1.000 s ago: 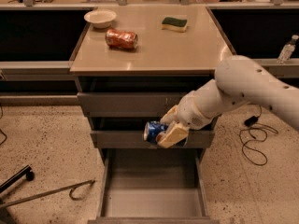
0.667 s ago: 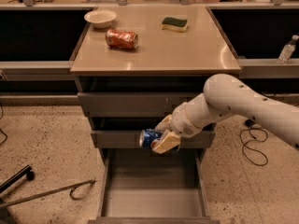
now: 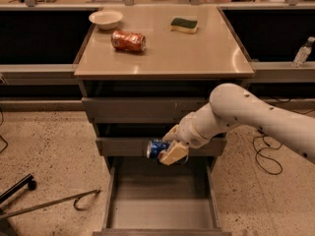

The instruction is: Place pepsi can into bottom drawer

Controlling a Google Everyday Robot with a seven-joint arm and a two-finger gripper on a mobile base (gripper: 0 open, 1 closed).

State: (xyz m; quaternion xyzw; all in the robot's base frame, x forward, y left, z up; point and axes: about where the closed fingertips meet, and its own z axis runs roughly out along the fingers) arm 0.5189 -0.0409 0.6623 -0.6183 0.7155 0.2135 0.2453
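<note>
A speckled floor (image 3: 44, 146) spreads around a grey cabinet whose tan worktop (image 3: 162, 58) fills the upper middle of the view. The robot's white arm (image 3: 246, 114) comes in from the right edge and slants down and leftward across the cabinet's front. Below it the bottom drawer (image 3: 160, 208) stands pulled out toward the camera, its flat grey floor bare between low side walls. Above that drawer sit the top drawer (image 3: 138, 109) and the middle drawer (image 3: 120, 146), both shallower, with flat grey fronts. The end effector (image 3: 170, 150), with tan fingers, hangs just in front of the middle drawer's front, above the back part of the open bottom drawer, and is clamped on the pepsi can (image 3: 156, 148). The can lies on its side in that grip, its silver end pointing left, held in the air and apart from the drawer floor below. On the worktop, a pale bowl (image 3: 106, 18) stands at the back left, an orange-red can (image 3: 128, 40) lies on its side just in front of it, and a green-topped sponge (image 3: 184, 24) rests at the back right. A clear bottle (image 3: 302, 52) stands on the ledge at the far right.
</note>
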